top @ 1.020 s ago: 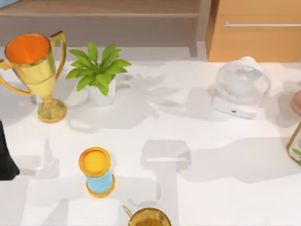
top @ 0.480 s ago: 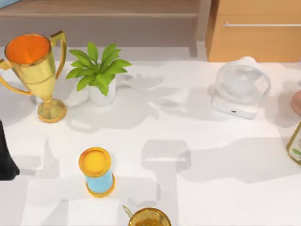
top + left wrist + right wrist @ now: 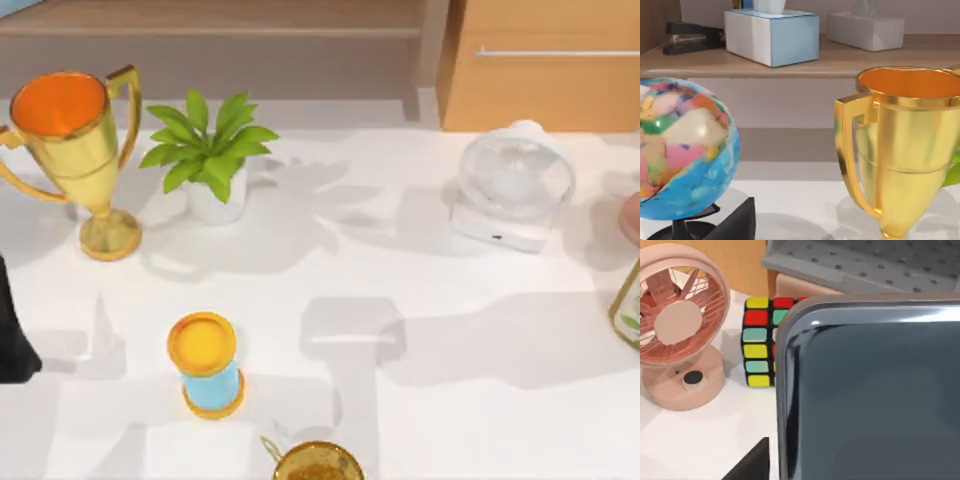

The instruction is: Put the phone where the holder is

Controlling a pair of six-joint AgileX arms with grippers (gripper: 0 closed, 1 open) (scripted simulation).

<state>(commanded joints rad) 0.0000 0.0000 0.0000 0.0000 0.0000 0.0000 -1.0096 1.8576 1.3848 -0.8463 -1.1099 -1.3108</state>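
**Phone's up close to the right wrist, no holder reached yet**

The phone (image 3: 870,400) sits right against the right wrist camera, near a pink fan (image 3: 677,325) and a colour cube (image 3: 759,342). Probably gripped, but can't tell about either arm's jaws. Placement's still to do, I'd say.

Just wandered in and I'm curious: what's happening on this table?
The right wrist view looks at a phone from very close, a dark glossy slab, with a pink fan and a colourful puzzle cube behind it. From above, the table carries a gold trophy, a potted plant, a white fan and a blue and yellow spool. I can't tell whether the phone is gripped.
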